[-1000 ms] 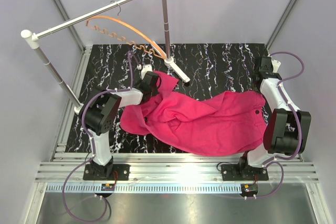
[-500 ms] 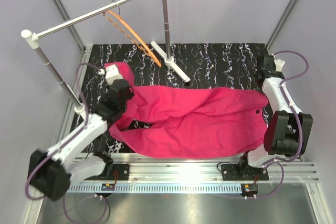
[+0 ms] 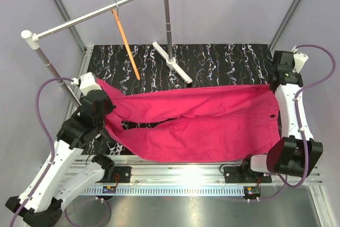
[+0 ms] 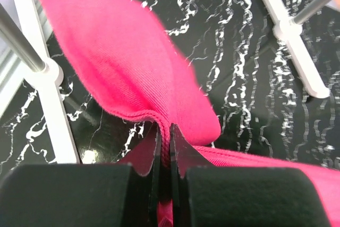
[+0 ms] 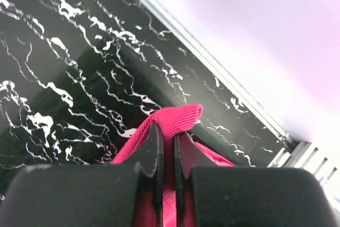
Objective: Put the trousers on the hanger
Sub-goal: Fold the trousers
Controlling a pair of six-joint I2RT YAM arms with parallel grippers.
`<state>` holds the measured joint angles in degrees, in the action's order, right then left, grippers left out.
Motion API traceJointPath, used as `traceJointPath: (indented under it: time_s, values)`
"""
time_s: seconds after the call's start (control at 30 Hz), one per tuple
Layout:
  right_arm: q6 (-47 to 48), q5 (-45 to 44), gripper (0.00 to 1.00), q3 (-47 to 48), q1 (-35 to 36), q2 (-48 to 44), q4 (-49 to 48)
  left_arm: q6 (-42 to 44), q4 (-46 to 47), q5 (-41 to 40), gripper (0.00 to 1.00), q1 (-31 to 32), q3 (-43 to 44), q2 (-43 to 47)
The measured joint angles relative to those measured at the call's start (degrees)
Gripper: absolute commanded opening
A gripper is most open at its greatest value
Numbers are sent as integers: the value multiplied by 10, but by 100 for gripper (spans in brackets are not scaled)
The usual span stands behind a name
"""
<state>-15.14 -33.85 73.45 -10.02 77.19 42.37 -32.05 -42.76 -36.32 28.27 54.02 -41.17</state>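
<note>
Jaws on both arms are pressed together, each pinching a fold of pink cloth, as both wrist views show. From above, the wrists hide the pinch points.

The black, white-veined table carries everything. The trousers stretch taut across its near half, long axis running from the left edge to the right edge. The left jaws hold a leg end by the left edge. The right jaws hold a waist corner by the right edge. How much cloth rests on the table is hard to tell, and the cloth covers the table's near edge.

A silver rail on two posts spans the far left corner. From it hangs the orange hanger, seen edge-on as a thin slanting line. Its hook and bar shape cannot be made out. The hanger is clear of the cloth.

A small dark button sits at the waist, near the right edge.
</note>
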Motion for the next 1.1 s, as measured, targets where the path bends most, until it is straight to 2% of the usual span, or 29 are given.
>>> traceJointPath:
  time_s: [0.13,0.4,0.57,0.77,0.8,0.87,0.9,0.93,0.97,1.1]
  values:
    - [6,3,0,23,-18,2,9,3,-19,17,0,2,49,-40]
    - [19,0,0,68,-36,93,-17,21,-5,84,5,-15,87,-295]
    - [24,0,0,83,-36,163,-37,26,22,123,8,-40,92,-409]
    - [30,-6,0,153,-36,260,-51,38,56,137,8,-40,190,-541]
    - [30,-11,0,164,-36,271,-53,39,69,137,19,-37,207,-556]
    - [32,-19,0,178,-36,287,-57,46,101,137,28,-31,225,-573]
    - [33,-23,0,184,-36,293,-59,49,118,137,44,-28,228,-576]
    - [34,-28,0,189,-36,297,-61,56,136,138,92,-25,229,-576]
    - [35,-31,0,192,-36,300,-64,61,153,139,99,-22,229,-576]
    - [39,-42,0,198,-38,304,-71,77,235,140,99,-6,208,-567]
